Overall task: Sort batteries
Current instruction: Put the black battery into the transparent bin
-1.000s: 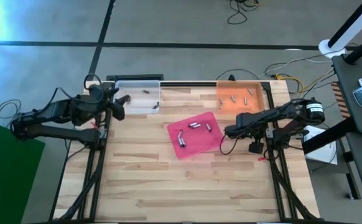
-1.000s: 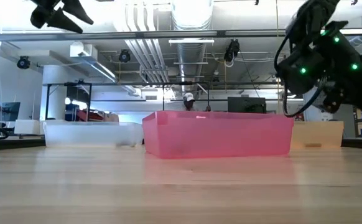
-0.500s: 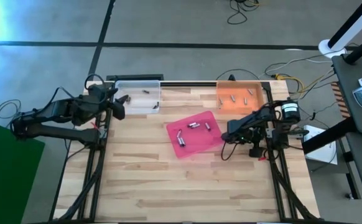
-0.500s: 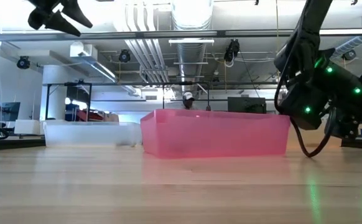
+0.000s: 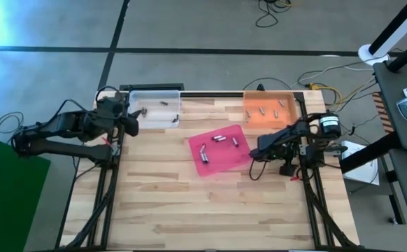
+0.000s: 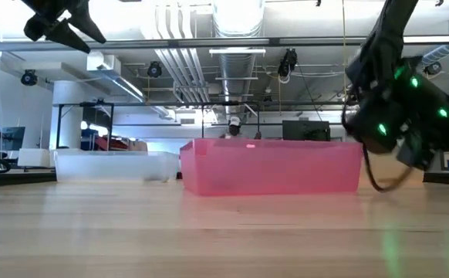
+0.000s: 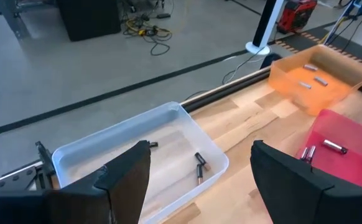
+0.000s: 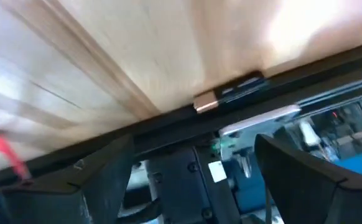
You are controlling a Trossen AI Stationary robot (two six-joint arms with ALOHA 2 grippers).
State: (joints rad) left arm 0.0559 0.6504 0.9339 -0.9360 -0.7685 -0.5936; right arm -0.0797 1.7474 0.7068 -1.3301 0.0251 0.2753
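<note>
left pincer point(image 5: 131, 124): released, empty, at clear tray's point(image 5: 154, 96) 9 o'clock edge | right pincer point(image 5: 257, 148): fingers spread, empty, at 3 o'clock of pink tray point(image 5: 207, 168) | batteries point(image 5: 221, 141): several in pink tray, others in clear tray and orange tray point(image 5: 287, 120) | tabletop point(image 5: 189, 203)

Wooden table point(image 5: 189, 203), clear tray point(image 5: 154, 99), pink tray point(image 5: 221, 157), orange tray point(image 5: 268, 115)

In the low view the pink tray point(image 6: 271, 166) wall hides its batteries, and the right gripper point(image 6: 410, 154) runs off the picture's edge. The right wrist view is smeared: blurred tabletop, rail and equipment show beyond the fingers point(image 8: 293, 168).
</note>
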